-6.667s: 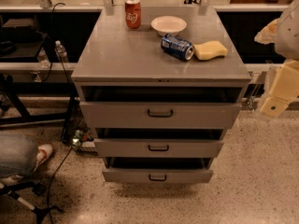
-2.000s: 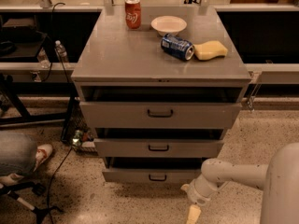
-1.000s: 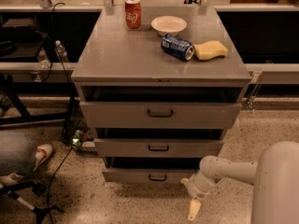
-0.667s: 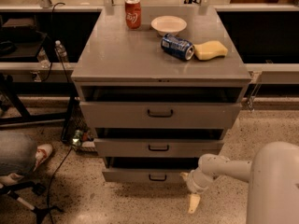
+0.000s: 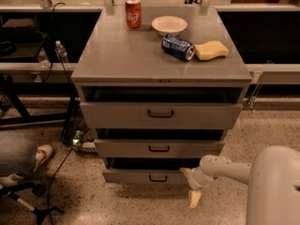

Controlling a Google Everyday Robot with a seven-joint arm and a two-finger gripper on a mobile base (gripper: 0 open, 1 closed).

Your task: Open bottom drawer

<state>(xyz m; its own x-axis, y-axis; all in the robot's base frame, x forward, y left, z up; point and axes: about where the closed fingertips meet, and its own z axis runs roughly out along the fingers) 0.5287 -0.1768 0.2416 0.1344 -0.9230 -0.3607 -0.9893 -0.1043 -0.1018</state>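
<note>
The gripper (image 5: pixel 189 185), fingers spread apart, hangs at four o'clock of the bottom drawer (image 5: pixel 136 176), just beside its front.

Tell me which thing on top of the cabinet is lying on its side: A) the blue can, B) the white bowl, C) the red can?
A: the blue can lies on its side, the red can stands upright; the gripper is low by the bottom drawer, at its right end.
</note>
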